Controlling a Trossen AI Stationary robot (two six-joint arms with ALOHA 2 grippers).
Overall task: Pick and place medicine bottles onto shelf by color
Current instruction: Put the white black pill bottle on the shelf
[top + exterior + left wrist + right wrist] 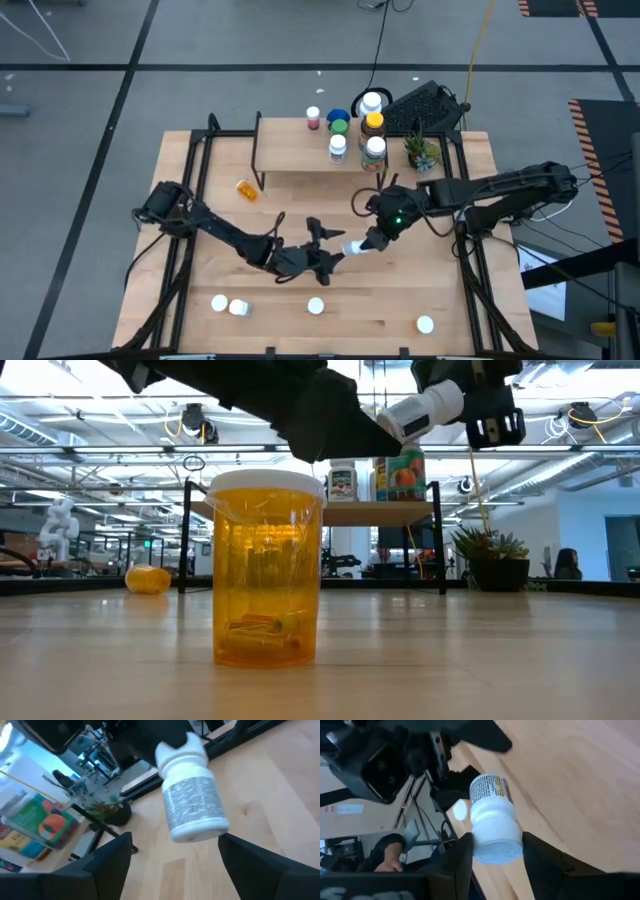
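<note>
Right hand point(368, 241) sits at frame center in the high view, closed on a white bottle point(354, 247) at its cap end; the bottle lies tilted, its body pointing toward the left hand point(326, 246). Left hand is just beside it, fingers spread wide, with the bottle's base at or between the tips; contact cannot be told.

Right wrist view shows the white bottle point(492, 820) with its cap squeezed between that arm's two dark fingers point(455, 865), label facing the camera, and the other arm dark behind it. Left wrist view shows the same bottle point(192, 802) from the base side, hanging above the wood surface point(270, 785) ahead of the wide-apart fingers point(107, 860), not gripped by them.

Low view adds height: the white bottle point(420, 412) is held well off the surface, upper center-right of the frame, above shelf level. It also shows a big orange bottle point(266, 568) standing upright close to the camera, and a small orange bottle point(148, 579) lying on its side at far left.

High view alone gives the layout: shelf point(290, 150) at upper center, carrying bottles clustered on its right half point(372, 150), a potted plant point(422, 152) just right of it. The small orange bottle point(246, 189) lies just left of the shelf's left legs. White-capped bottles stand along the lower edge: two at lower left point(229, 305), one at lower center point(315, 306), one at lower right point(425, 323).
</note>
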